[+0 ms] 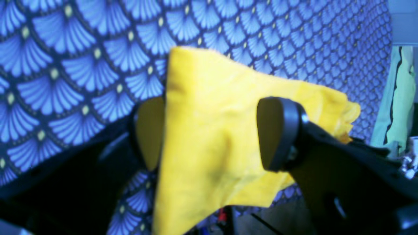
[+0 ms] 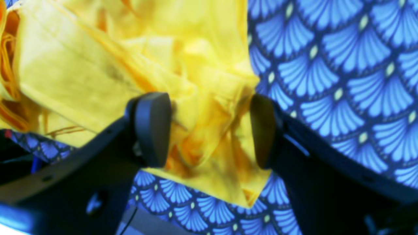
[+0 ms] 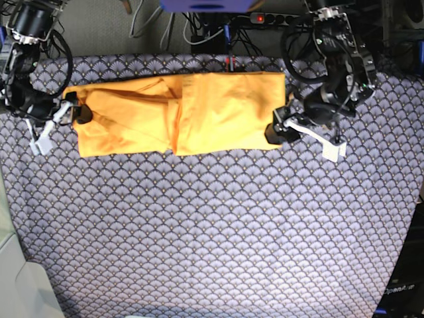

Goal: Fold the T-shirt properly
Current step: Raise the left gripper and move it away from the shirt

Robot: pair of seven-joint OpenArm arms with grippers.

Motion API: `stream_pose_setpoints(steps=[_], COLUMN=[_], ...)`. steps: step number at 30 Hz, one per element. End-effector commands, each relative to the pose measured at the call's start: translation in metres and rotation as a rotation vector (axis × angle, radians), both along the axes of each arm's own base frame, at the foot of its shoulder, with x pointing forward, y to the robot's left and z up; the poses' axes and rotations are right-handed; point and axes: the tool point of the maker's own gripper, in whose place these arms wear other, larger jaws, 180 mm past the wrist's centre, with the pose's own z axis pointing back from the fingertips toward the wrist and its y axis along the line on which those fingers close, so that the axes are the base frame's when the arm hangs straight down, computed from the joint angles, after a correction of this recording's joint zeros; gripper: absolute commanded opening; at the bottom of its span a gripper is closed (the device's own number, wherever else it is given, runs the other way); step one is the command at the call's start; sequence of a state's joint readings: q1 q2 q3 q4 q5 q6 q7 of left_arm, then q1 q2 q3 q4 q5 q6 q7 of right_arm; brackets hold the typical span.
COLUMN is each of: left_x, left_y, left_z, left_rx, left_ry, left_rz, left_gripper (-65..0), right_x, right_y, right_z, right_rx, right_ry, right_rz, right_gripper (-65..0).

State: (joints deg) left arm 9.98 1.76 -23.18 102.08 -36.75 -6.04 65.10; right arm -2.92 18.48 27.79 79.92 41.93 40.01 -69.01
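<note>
Base view: T-shirt [image 3: 199, 112] folded into long band across far part of scallop-patterned cloth [image 3: 212, 232]. Left gripper [image 1: 212, 133] at one end, pads spread wide, yellow fabric between. Right gripper [image 2: 210, 130] at other end, likewise spread, straddling bunched fabric, not pinching

Scallop-patterned cloth [image 3: 212, 225] covers the table; cables [image 3: 199, 26] behind.

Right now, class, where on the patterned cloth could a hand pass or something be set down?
Free: the broad blue-grey scallop-patterned cloth in front of the yellow-orange cotton T-shirt. Crowded: the shirt's strip at the back, with the left gripper and right gripper at its ends.
</note>
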Motion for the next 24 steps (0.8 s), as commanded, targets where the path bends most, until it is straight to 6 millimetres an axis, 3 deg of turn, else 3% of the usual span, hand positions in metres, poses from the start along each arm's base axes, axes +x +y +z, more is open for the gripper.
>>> stream_pose_setpoints(steps=[1, 8, 14, 24], left_x=[0.006, 0.003, 0.005, -0.006], left_y=[0.001, 0.000, 0.019, 0.073], left_z=[0.012, 0.015, 0.043, 0.072], left_rx=[-0.004, -0.003, -0.050, -0.151], left_ry=[-0.047, -0.034, -0.094, -0.150], left_rz=[0.003, -0.016, 0.031, 0.111], left_gripper=[-21.6, -21.6, -21.6, -21.6], right_x=[0.011, 0.008, 0.005, 0.006], right_y=[-0.008, -0.002, 0.001, 0.001], right_z=[0.014, 0.006, -0.008, -0.007], right_rx=[-0.010, 0.005, 0.041, 0.031], right_ry=[-0.059, -0.040, -0.014, -0.011], right_rz=[-0.009, 0.000, -0.019, 0.000], right_gripper=[-25.3, -25.6, -25.7, -25.7])
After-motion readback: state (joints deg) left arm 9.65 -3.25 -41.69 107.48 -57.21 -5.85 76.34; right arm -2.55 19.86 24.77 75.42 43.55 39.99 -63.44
